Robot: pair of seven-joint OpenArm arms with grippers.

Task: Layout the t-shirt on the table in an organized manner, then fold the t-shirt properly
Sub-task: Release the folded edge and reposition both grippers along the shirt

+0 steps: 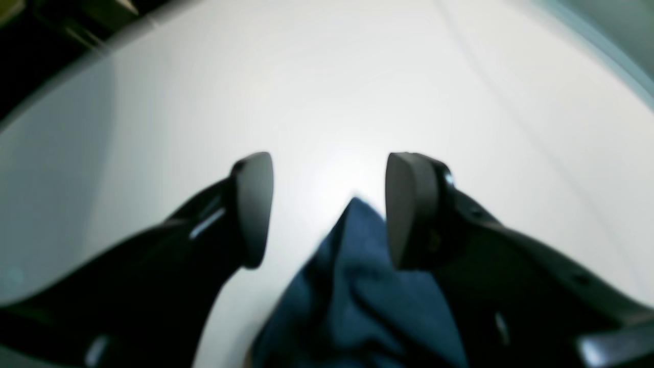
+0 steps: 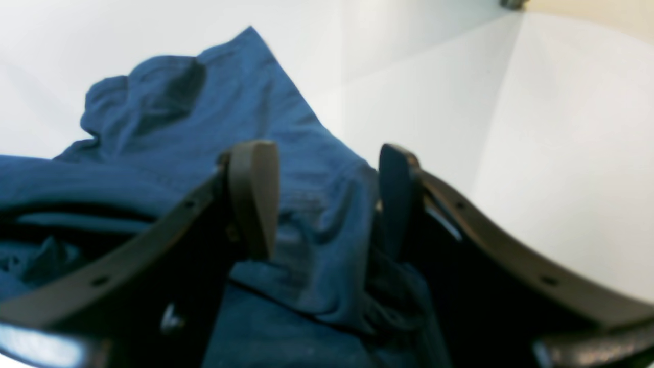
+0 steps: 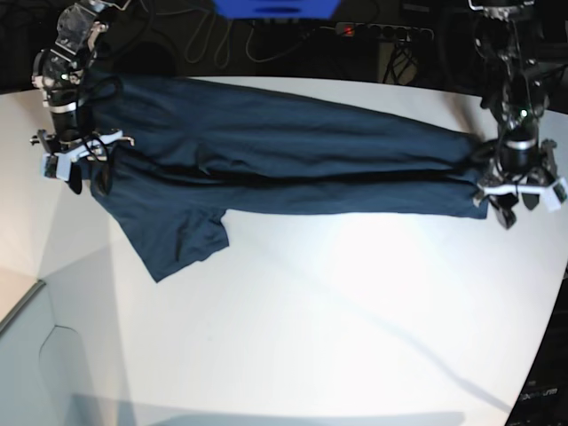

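The white bench (image 3: 355, 302) lay glossy under glare, dark cables behind it. The t-shirt (image 3: 284, 164) stretched across its far half. Left gripper (image 1: 327, 204) and right gripper (image 2: 327, 199) jaws stood apart; no writing readable

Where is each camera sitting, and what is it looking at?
Left wrist: on the left arm, looking down past the open left gripper at a tip of the t-shirt and the table.
Right wrist: on the right arm, looking past the open right gripper at bunched t-shirt cloth.
Base: high up, looking down at the table, the stretched-out t-shirt and both arms.
All three views show the shirt and table.
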